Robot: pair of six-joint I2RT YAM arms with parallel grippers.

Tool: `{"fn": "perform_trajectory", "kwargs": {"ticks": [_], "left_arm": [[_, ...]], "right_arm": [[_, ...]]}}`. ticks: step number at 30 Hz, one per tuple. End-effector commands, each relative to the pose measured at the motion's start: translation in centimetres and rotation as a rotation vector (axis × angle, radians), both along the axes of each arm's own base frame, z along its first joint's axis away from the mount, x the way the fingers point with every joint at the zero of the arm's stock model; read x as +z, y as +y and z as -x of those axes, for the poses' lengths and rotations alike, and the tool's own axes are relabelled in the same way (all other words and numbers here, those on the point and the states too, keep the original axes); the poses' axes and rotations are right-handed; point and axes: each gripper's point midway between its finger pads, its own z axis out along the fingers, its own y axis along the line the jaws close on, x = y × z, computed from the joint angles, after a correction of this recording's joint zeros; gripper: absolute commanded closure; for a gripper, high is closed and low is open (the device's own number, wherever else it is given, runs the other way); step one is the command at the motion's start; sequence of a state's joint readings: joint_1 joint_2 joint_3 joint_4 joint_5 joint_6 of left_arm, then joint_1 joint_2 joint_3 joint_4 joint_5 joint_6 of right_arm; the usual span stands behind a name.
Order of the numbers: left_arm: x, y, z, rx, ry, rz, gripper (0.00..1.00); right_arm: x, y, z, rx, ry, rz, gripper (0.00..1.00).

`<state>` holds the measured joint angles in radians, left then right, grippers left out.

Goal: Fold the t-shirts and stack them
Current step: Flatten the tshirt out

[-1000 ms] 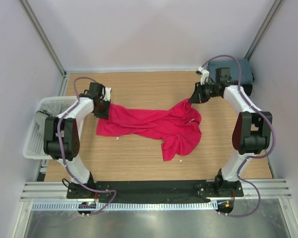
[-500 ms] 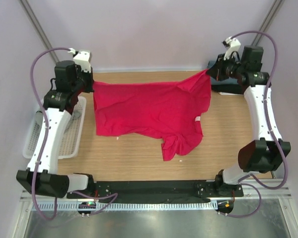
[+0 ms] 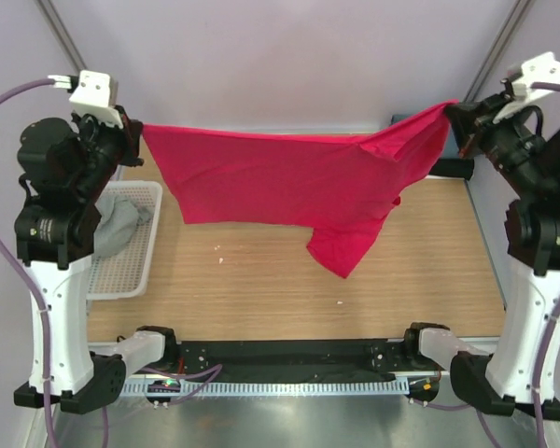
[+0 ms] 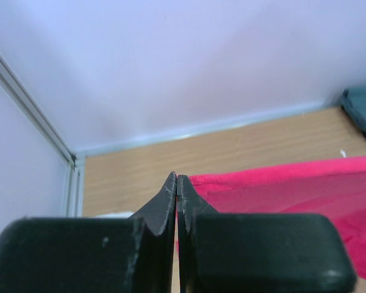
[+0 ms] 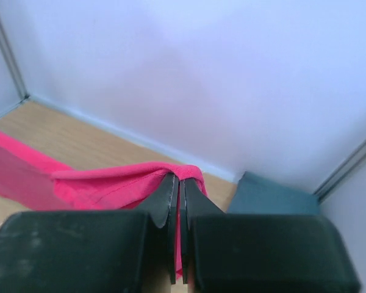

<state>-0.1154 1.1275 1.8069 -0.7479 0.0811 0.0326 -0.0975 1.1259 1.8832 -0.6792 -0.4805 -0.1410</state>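
Red t-shirt (image 3: 280, 182) stretched in the air, both ends pinched.
A loose flap dangles over the tabletop (image 3: 261, 289) centre; farther, my left gripper (image 3: 129, 140) at 10 o'clock and right gripper (image 3: 457, 114) at 2 o'clock clamp thin edges, so a harder pull could slip one free.

The crimson-red t-shirt (image 3: 289, 177) is plain, and my left fingers (image 4: 161, 210) and right fingers (image 5: 165, 195) are matte black. The desk (image 3: 261, 280) is pale brown wood grain; the slate-blue t-shirt (image 5: 274, 195) is plain too.
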Motion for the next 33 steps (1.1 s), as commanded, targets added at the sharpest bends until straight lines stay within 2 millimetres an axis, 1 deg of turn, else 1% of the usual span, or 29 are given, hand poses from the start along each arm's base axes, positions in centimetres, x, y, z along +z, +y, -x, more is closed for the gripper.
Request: {"fn": "perform_trajectory", "kwargs": {"ticks": [1, 2, 3, 5, 6, 7, 8, 9, 10, 11, 12, 13, 14, 15, 17, 18, 19, 21, 22, 23, 25, 26, 27, 28, 29, 30, 31, 32, 33], "left_arm": [[3.6, 0.2, 1.7, -0.001, -0.075, 0.017, 1.00], [4.1, 0.3, 1.8, 0.005, -0.086, 0.016, 1.00], [5.4, 0.6, 2.1, 0.017, -0.118, 0.015, 1.00], [6.4, 0.8, 2.4, 0.026, -0.143, 0.012, 1.00], [7.0, 1.0, 2.5, 0.034, -0.158, 0.006, 1.00], [7.1, 1.3, 2.4, 0.052, -0.162, 0.002, 1.00], [7.2, 1.6, 2.3, 0.066, -0.164, -0.002, 1.00], [7.2, 1.7, 2.3, 0.074, -0.168, -0.007, 1.00], [6.6, 1.8, 1.8, 0.079, -0.161, -0.022, 1.00], [6.4, 2.3, 1.6, 0.108, -0.157, -0.030, 1.00], [6.0, 2.5, 1.3, 0.118, -0.153, -0.037, 1.00], [5.1, 2.6, 0.6, 0.124, -0.140, -0.055, 1.00], [4.7, 2.8, 0.1, 0.135, -0.134, -0.064, 1.00], [4.2, 2.9, -0.3, 0.140, -0.126, -0.072, 1.00], [3.7, 2.9, -1.3, 0.142, -0.114, -0.093, 1.00], [3.6, 2.9, -1.5, 0.144, -0.113, -0.094, 1.00], [3.7, 2.9, -1.9, 0.145, -0.115, -0.096, 1.00], [4.0, 2.8, -1.9, 0.140, -0.121, -0.087, 1.00], [3.8, 2.6, -2.0, 0.134, -0.118, -0.081, 1.00], [2.8, 2.3, -2.3, 0.124, -0.091, -0.059, 1.00], [0.6, 0.7, -2.7, 0.046, -0.035, -0.027, 1.00], [-2.7, -0.1, -3.5, 0.016, 0.051, 0.001, 0.97], [-4.6, -1.7, -3.7, -0.069, 0.100, 0.024, 0.93], [-6.4, -2.6, -3.9, -0.117, 0.146, 0.029, 0.87], [-8.6, -3.8, -4.1, -0.169, 0.208, 0.064, 0.85], [-12.4, -4.7, -4.5, -0.204, 0.313, 0.096, 0.83], [-14.2, -5.9, -4.4, -0.264, 0.369, 0.122, 0.78], [-15.7, -6.2, -4.4, -0.273, 0.414, 0.141, 0.67], [-18.2, -6.3, -4.4, -0.269, 0.484, 0.161, 0.64]], "right_arm": [[3.5, -2.0, 1.6, -0.115, -0.119, 0.046, 0.99], [4.0, -2.4, 1.7, -0.137, -0.134, 0.051, 0.99], [5.2, -3.0, 2.0, -0.175, -0.165, 0.057, 0.99], [6.3, -3.8, 1.8, -0.218, -0.194, 0.060, 0.99], [7.1, -4.2, 2.0, -0.242, -0.218, 0.056, 0.99], [7.9, -5.7, 1.8, -0.324, -0.244, 0.023, 0.99], [8.2, -6.3, 1.7, -0.359, -0.254, 0.003, 0.98], [7.9, -7.0, 1.0, -0.396, -0.245, -0.008, 0.99], [8.2, -8.2, 0.7, -0.459, -0.263, -0.038, 0.99], [8.0, -8.9, 0.3, -0.495, -0.265, -0.052, 0.99], [6.7, -9.8, -0.8, -0.536, -0.235, -0.060, 0.99], [6.7, -10.3, -1.5, -0.562, -0.250, -0.064, 0.99], [6.3, -11.5, -2.0, -0.624, -0.245, -0.065, 0.99], [6.0, -12.0, -2.5, -0.651, -0.240, -0.064, 0.99], [6.1, -12.7, -3.5, -0.681, -0.233, -0.072, 0.99], [7.4, -12.7, -2.9, -0.685, -0.262, -0.079, 0.99], [7.5, -12.6, -3.3, -0.676, -0.261, -0.078, 0.99], [8.4, -11.3, -3.2, -0.606, -0.276, -0.080, 0.99], [7.8, -11.1, -3.5, -0.593, -0.251, -0.078, 0.99], [7.4, -10.2, -3.8, -0.540, -0.237, -0.077, 0.99], [5.3, -9.7, -4.7, -0.512, -0.174, -0.083, 0.99], [3.4, -9.0, -5.3, -0.468, -0.128, -0.080, 0.99], [2.1, -8.7, -5.7, -0.454, -0.099, -0.076, 0.99], [0.9, -8.5, -6.2, -0.438, -0.076, -0.070, 0.99], [-0.5, -8.4, -6.6, -0.430, -0.043, -0.069, 0.99], [-3.1, -7.9, -7.6, -0.399, 0.014, -0.069, 0.99], [-4.4, -7.5, -8.1, -0.376, 0.049, -0.067, 0.99], [-5.6, -7.0, -8.7, -0.340, 0.086, -0.066, 0.99], [-7.5, -6.6, -10.0, -0.311, 0.155, -0.068, 0.99]]}}
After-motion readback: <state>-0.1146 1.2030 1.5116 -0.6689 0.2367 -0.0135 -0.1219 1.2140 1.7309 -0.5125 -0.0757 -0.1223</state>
